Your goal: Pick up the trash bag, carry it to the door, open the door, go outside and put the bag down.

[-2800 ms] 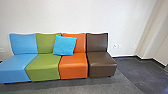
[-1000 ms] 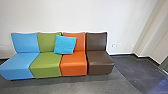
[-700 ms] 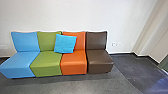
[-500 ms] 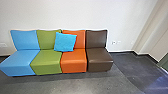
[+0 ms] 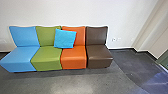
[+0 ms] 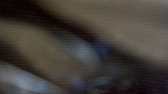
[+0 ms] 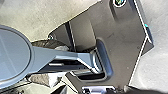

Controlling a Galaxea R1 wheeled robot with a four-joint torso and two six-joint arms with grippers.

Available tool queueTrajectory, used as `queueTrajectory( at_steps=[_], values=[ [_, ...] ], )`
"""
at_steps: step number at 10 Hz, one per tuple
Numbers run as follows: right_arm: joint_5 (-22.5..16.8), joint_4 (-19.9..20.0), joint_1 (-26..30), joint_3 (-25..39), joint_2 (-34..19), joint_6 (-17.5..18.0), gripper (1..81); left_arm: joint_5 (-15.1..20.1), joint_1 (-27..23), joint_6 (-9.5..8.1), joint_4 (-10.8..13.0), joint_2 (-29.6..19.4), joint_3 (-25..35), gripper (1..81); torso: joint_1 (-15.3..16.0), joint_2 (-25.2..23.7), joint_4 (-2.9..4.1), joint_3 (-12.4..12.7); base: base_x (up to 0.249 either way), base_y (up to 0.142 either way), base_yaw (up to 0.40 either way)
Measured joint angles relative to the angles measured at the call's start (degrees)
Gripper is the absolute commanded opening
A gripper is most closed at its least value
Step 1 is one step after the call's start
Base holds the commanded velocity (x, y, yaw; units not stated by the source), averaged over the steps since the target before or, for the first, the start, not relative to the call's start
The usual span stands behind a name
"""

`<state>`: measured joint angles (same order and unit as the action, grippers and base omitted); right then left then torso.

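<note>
Left end effector: I cannot tell its opening or whether it holds anything. Left to right in the head view, the blue seat (image 5: pixel 20 59), green seat (image 5: pixel 47 58), orange seat (image 5: pixel 73 58) and brown seat (image 5: pixel 99 56) stand side by side, backs toward the wall (image 5: pixel 75 12), probably to face outward. The cyan cushion (image 5: pixel 65 38) leans where green and orange meet; the backrests (image 5: pixel 96 36) presumably support it. Right end effector: I cannot tell opening or load. Trash bag: I cannot tell its location
</note>
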<state>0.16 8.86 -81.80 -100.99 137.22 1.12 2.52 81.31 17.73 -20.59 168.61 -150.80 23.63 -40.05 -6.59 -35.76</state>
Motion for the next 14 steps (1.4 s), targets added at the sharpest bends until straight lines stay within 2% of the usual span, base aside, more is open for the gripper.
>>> queueTrajectory(
  at_steps=[4, 8, 11, 12, 14],
  values=[
    [0.37, -1.71, -2.18, -7.56, 6.85, 0.00, 81.1, -1.01, 0.35, 0.00, 0.22, 0.72, -0.06, 1.0, -4.92, 7.72, 0.00, 0.81, 0.000, 0.000, 0.000],
    [0.33, -3.16, -3.73, -14.25, 12.53, -0.02, 81.1, -0.57, 1.10, 0.21, 1.28, 1.12, -0.11, 1.0, -9.71, 14.97, 0.00, 7.93, 0.000, 0.000, 0.000],
    [-0.13, -3.60, -3.95, -15.03, 12.98, -1.33, 81.1, -0.63, 1.21, 0.21, 1.33, 1.43, -0.44, 1.0, -12.50, 19.26, 0.18, 9.59, 0.000, 0.000, 0.000],
    [-0.16, -3.60, -3.89, -15.08, 13.08, -1.37, 81.1, -0.68, 0.83, 0.21, 1.35, 1.90, -0.99, 1.0, -13.50, 20.81, 1.14, 9.79, 0.000, 0.000, 0.000],
    [-0.16, -3.60, -3.60, -15.17, 13.51, -1.45, 81.1, -0.88, 0.91, 0.18, 1.39, 2.34, -1.40, 1.0, -15.14, 23.39, 4.02, 9.83, 0.000, 0.000, 0.000]
  ],
)
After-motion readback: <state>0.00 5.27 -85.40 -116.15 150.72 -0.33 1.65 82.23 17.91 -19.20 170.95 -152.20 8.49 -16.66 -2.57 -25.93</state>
